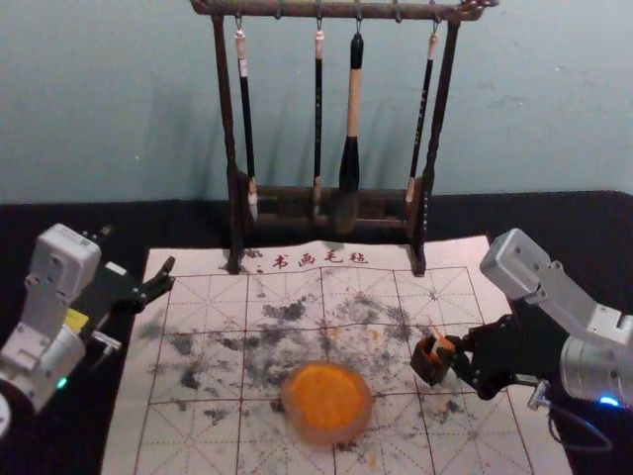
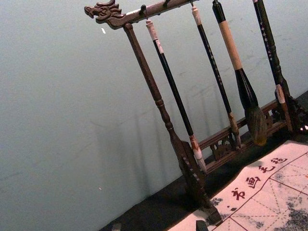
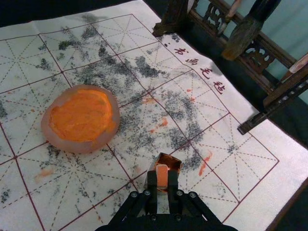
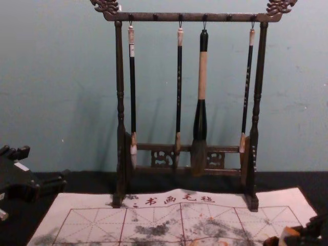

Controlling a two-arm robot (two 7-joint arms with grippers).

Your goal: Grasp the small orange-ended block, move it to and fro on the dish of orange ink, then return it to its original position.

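The red characters 书画毛毡 are being borne by the pale mat, set in a row near the middle of its far edge. Markings too small to be read are being carried by the second brush from the left and the rightmost brush.

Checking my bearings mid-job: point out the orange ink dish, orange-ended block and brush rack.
Orange ink dish [image 3: 78, 147]: right wrist view, pale rim.
Orange-ended block [image 3: 161, 175]: right wrist view, orange end.
Brush rack [image 4: 166, 17]: chest view, top bar.
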